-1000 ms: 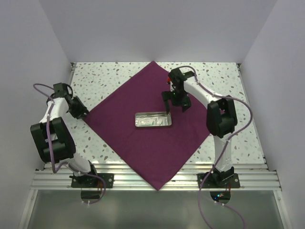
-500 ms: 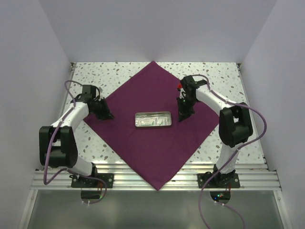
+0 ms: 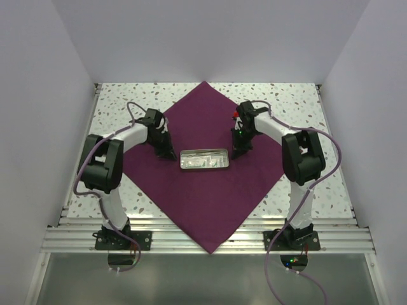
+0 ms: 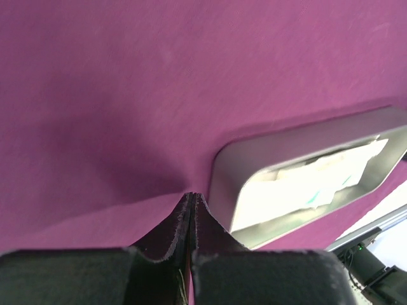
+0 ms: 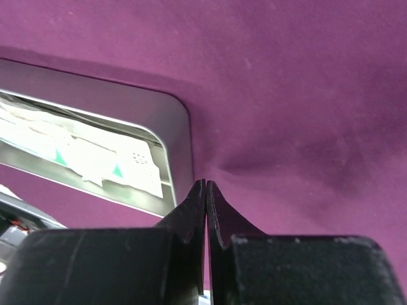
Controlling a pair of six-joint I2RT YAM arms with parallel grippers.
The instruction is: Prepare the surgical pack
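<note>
Centring the tray (image 3: pixel 182 159) on the cloth (image 3: pixel 203 210) looks like the step in hand. The cloth lies flat as a diamond on the table (image 3: pixel 127 101), with corners at 12, 3, 6 and 9 o'clock, the 6 o'clock corner reaching over the near edge. The tray sits near the cloth's middle, long sides running 9 to 3, with white packets (image 5: pixel 108 162) inside.

The left gripper (image 4: pixel 191 198) stands just beside the tray's 9 o'clock end and the right gripper (image 5: pixel 205 184) just beside its 3 o'clock end. Both have their jaws pressed together, tips down on the cloth. The cloth lies smooth at each tip; I cannot tell whether a fold is caught between the jaws.

To do this well, I judge that both tips should stay light enough not to drag the cloth. They should then meet the tray's end walls low and push evenly. A harder push from one side would likely slew the tray or bunch the cloth under it.
</note>
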